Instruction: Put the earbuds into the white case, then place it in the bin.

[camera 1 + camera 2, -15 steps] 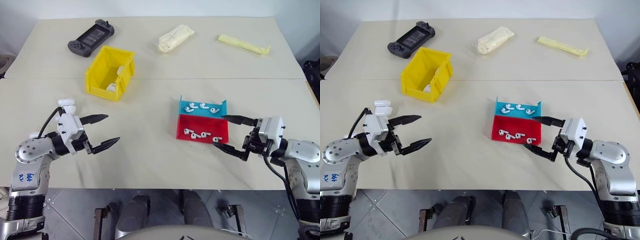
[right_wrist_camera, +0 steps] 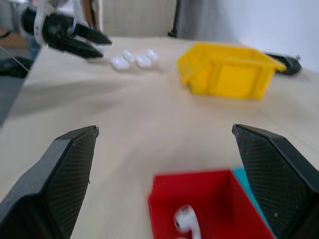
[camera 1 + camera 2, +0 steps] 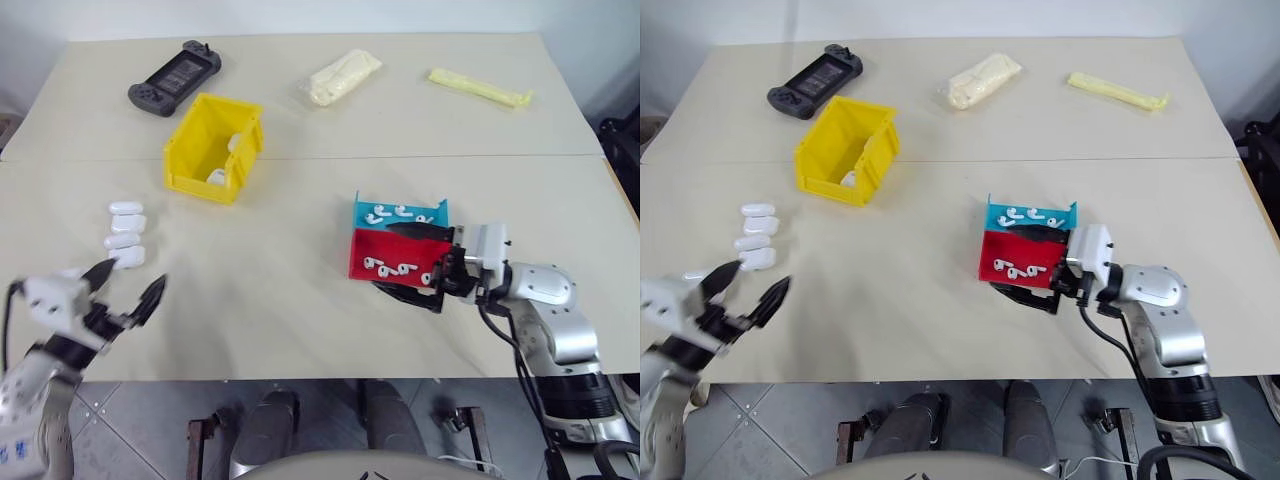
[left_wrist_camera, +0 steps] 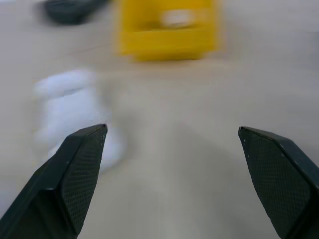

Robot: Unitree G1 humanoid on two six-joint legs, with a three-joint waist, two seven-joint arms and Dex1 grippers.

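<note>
Several white earbuds (image 3: 392, 267) lie in a red tray (image 3: 368, 247), and more lie in a blue tray (image 3: 440, 211) just behind it. My right gripper (image 3: 405, 263) is open, one finger on either side of the red tray, holding nothing. Several white cases (image 3: 125, 235) sit in a column at the left of the table. Just in front of them, near the table's front edge, my left gripper (image 3: 133, 280) stands open and empty. The yellow bin (image 3: 190, 150) stands behind the cases with white items inside. The right wrist view shows an earbud (image 2: 187, 219) in the red tray.
A black game controller (image 3: 175, 77) lies at the back left. At the back centre is a cream plastic bag (image 3: 345, 77), and a long yellow packet (image 3: 480, 88) lies at the back right. A seam (image 3: 320, 158) joins two tables.
My left arm has pulled back toward the table's front left edge, uncovering the column of cases. My right gripper has moved left until its fingers straddle the red tray.
</note>
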